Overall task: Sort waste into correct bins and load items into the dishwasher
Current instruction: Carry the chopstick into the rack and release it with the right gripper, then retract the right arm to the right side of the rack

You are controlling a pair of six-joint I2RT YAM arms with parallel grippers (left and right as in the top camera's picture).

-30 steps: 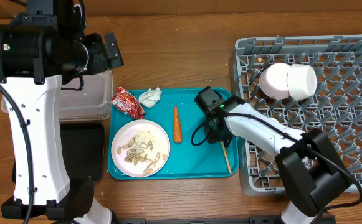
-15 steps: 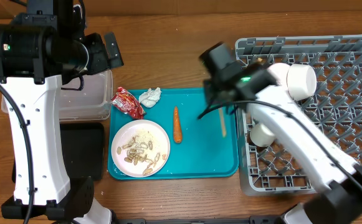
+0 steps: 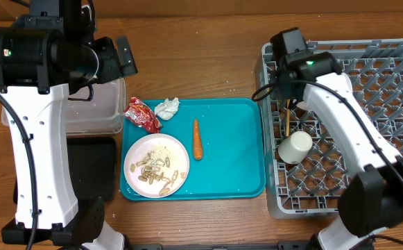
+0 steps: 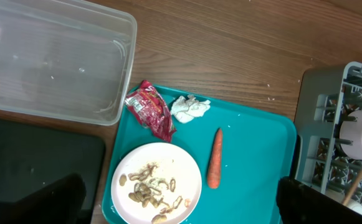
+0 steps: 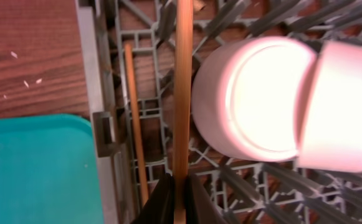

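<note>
Holding one chopstick (image 5: 182, 93) above the dish rack (image 5: 92, 74)
Right gripper (image 5: 176, 194) clamps the thin, light, stiff stick near its middle, shaft reaching ahead of the fingers, bowls (image 5: 255, 99) to its right; smooth wood could pivot, so a mid-length grip seems steadier.

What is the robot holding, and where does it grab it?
The right pincer pinches one wooden chopstick near its middle. The left pincer holds nothing.

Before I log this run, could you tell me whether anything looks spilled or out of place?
A few white grains lie scattered on the bare wooden table beside the dish rack, off the teal tray. Inside the rack, the small cup appears to lie on its side. Nothing looks damaged.
</note>
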